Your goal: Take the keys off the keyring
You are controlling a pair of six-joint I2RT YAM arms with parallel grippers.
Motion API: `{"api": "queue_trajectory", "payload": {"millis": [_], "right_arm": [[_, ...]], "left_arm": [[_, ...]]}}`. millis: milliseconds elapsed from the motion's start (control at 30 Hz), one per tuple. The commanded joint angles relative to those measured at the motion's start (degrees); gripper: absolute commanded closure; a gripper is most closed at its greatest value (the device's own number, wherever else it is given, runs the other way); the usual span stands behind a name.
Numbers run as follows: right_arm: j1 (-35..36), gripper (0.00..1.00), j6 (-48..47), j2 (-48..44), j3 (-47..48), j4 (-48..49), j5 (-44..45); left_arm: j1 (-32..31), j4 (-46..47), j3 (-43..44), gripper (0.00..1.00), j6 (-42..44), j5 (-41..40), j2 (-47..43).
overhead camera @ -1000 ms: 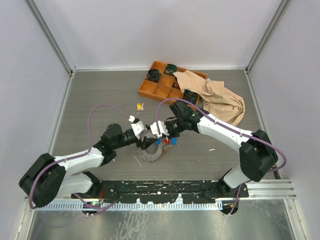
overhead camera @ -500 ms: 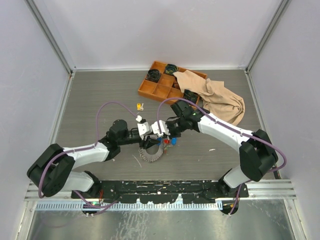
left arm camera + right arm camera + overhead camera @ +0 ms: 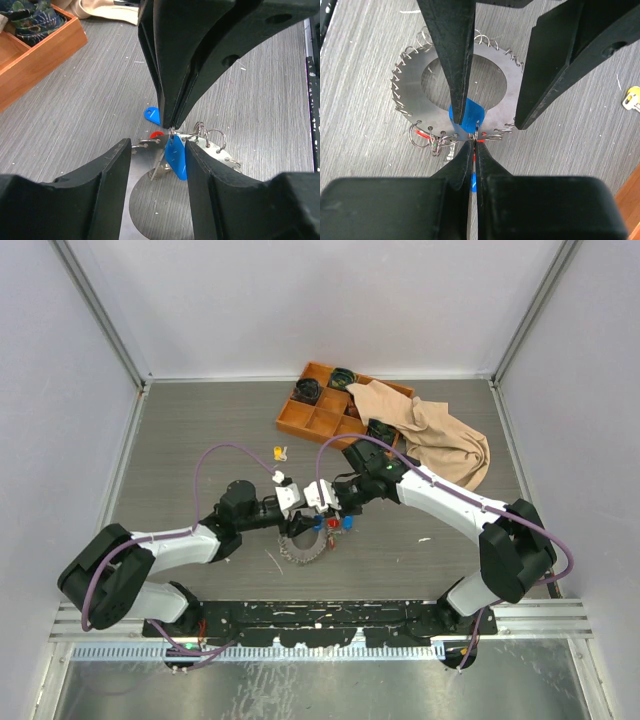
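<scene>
The keyring (image 3: 410,85) is a flat silver disc held up above the grey table, with small wire rings and keys along its toothed rim; it also shows in the overhead view (image 3: 303,548). My right gripper (image 3: 476,144) is shut, pinching a small wire ring at the near rim. A blue-capped key (image 3: 176,157) hangs from that spot. My left gripper (image 3: 159,146) is open and straddles this key, which rests against the right finger (image 3: 205,190), with a wide gap on the other side. A red cap (image 3: 156,134) and a second blue key (image 3: 152,114) lie just beyond.
An orange compartment tray (image 3: 310,420) holding dark bundles stands at the back, partly under a beige cloth (image 3: 430,435). A yellow-capped key (image 3: 280,452) lies loose on the table behind the left gripper. Both arms meet over the keyring.
The left arm has reached further right to the keyring and its jaws have narrowed around the blue key. The right gripper has stayed shut in place.
</scene>
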Motion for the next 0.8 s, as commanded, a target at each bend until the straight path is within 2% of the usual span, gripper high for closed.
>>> {"api": "queue_trajectory", "payload": {"millis": [0, 233, 567, 767], "right_arm": [[-0.3, 0.99, 0.2, -1.6, 3.3, 1.1, -5.3], [-1.5, 0.99, -0.2, -2.2, 3.4, 0.2, -9.0], [-1.5, 0.99, -1.1, -2.4, 3.0, -0.1, -10.6], [-1.5, 0.99, -1.0, -2.8, 3.0, -0.1, -10.7]], "left_arm": [[0.0, 5.8, -1.6, 0.5, -0.6, 0.6, -2.1], [0.4, 4.3, -1.9, 0.5, -2.0, 3.9, -3.8], [0.4, 9.7, -1.8, 0.59, -5.9, 5.1, -0.5], [0.4, 7.5, -1.2, 0.64, -5.5, 5.1, -0.7]]}}
